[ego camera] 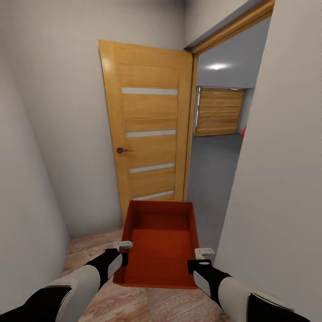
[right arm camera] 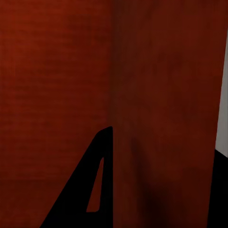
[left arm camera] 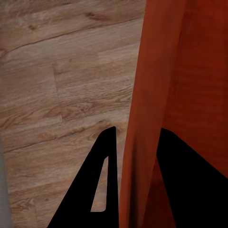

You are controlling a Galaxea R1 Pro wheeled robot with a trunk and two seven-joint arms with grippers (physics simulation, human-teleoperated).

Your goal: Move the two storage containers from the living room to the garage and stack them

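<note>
Holding one orange-red storage container [ego camera: 161, 243] up in front, out over the light wood plank floor [ego camera: 134, 304] of a narrow hallway; left gripper [ego camera: 121, 251] on the bin's left wall, right gripper [ego camera: 202, 259] on its right wall, both near the close end of the bin.

In the left wrist view, one black finger [left arm camera: 97, 190] outside the orange wall [left arm camera: 142, 118], the other black finger [left arm camera: 190, 190] inside it, wall squeezed between the two, wood planks down below; left gripper [left arm camera: 137, 183] closed tight on that wall.

In the right wrist view, one black finger [right arm camera: 90, 190] against the ribbed inside of the bin [right arm camera: 57, 85], the edge of the other finger [right arm camera: 217, 190] just past the outside of the wall [right arm camera: 161, 118]; right gripper [right arm camera: 159, 187] pinching the wall too.

Bin open on top, nothing inside, long way pointing ahead.

Just past the bin, an open wooden door [ego camera: 147, 129] with pale stripes and a dark handle; to its right, an open doorway into the garage [ego camera: 219, 147]; grey floor [ego camera: 210, 179] in there, a wooden plank garage door [ego camera: 220, 112] at the back, a bit of something red [ego camera: 244, 131] at the edge; pale walls [ego camera: 44, 134] close on both sides.
</note>
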